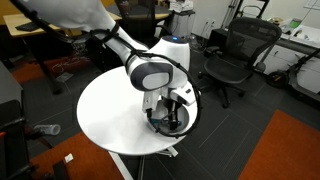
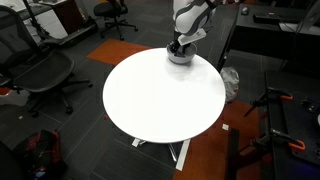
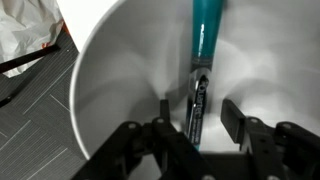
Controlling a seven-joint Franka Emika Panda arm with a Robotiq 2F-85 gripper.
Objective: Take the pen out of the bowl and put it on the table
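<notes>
In the wrist view the teal-blue pen [image 3: 205, 45] with its dark end [image 3: 197, 110] lies inside the grey-white bowl [image 3: 110, 80], running from the top of the picture down between my fingers. My gripper [image 3: 200, 118] is open, one finger on each side of the pen's dark end, not touching it. In both exterior views the gripper [image 1: 168, 112] [image 2: 178, 46] reaches down into the bowl [image 1: 177, 125] [image 2: 181, 58], which stands near the edge of the round white table [image 1: 110, 110] [image 2: 160, 95]. The pen is partly visible in the first of those views.
Black office chairs [image 1: 238, 55] [image 2: 40, 70] stand around the table. A wooden desk [image 1: 40, 30] is behind it. An orange carpet patch [image 1: 285, 145] lies on the dark floor. White plastic [image 3: 25, 35] shows on the floor beside the bowl in the wrist view.
</notes>
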